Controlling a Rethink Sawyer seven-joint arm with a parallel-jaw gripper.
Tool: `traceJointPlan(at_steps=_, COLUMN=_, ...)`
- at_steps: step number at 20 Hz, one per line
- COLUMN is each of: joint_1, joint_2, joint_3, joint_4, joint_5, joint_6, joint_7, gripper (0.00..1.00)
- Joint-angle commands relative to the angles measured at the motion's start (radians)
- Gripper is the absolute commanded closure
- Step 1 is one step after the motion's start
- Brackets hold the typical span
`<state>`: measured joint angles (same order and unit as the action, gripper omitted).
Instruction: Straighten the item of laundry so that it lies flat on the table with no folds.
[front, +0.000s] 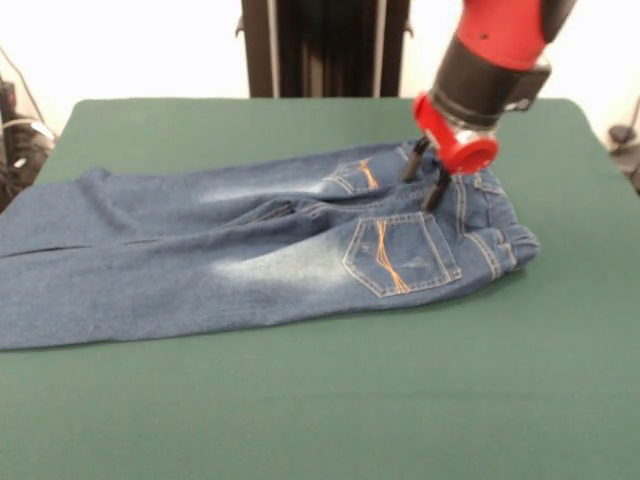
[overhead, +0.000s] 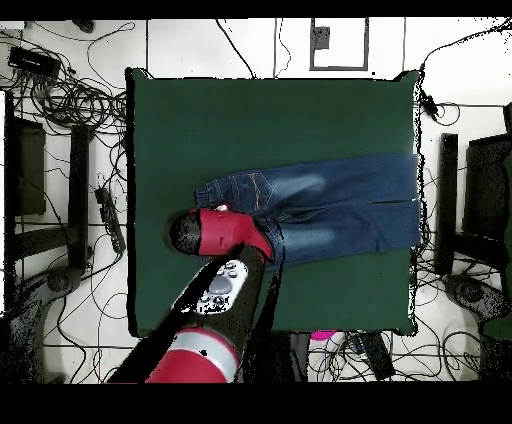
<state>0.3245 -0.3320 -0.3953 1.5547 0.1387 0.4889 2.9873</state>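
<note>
— On the table (front: 300, 400), position of the jeans (front: 250, 255)?

— Laid lengthwise across the middle, seat side up, both back pockets (front: 400, 255) showing. Waistband (front: 500, 245) turned toward the right in the front view; legs run out to the left edge of that view. Confirmed from overhead: spread along the green cloth, with bare cloth on both long sides.

— Flat?

— Mostly. Bunched and thick at the waistband; raised crease noted along the seam between the legs. Judged nearly done, with smoothing required at those two places.

— Gripper (front: 418, 193)?

— Brought down at the waistband end, just to the waistband side of the far pocket. Fingers (front: 436, 188) spread apart, tips at the denim, nothing pinched between them. Contact with the fabric probable, not certain.

— Reason for that placement?

— Waistband judged the best handle: thickest part, least likely to slip, and suited to a pull away from the legs to draw out the crease.

— From overhead?

— Hidden beneath the red arm (overhead: 225, 235); finger state readable in the front view only.

— Risk?

— Dragging the whole garment rather than stretching it.
</note>
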Motion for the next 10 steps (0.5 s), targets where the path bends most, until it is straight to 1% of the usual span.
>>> traceJointPlan(at_steps=1, joint_1=0.184, joint_2=0.108, joint_3=-0.049, joint_4=-0.051, joint_5=0.079, joint_6=0.173, joint_7=0.301, gripper=0.00)
traceJointPlan(at_steps=4, joint_1=0.191, joint_2=0.106, joint_3=-0.043, joint_4=-0.051, joint_5=0.114, joint_6=0.171, joint_7=0.294, gripper=0.00)
traceJointPlan(at_steps=6, joint_1=0.181, joint_2=0.099, joint_3=-0.018, joint_4=-0.032, joint_5=0.142, joint_6=0.151, joint_7=0.278, gripper=0.00)
traceJointPlan(at_steps=9, joint_1=0.161, joint_2=0.099, joint_3=0.013, joint_4=-0.001, joint_5=0.168, joint_6=0.097, joint_7=0.246, gripper=0.00)
traceJointPlan(at_steps=10, joint_1=0.149, joint_2=0.105, joint_3=0.028, joint_4=0.010, joint_5=0.176, joint_6=0.061, joint_7=0.234, gripper=0.00)
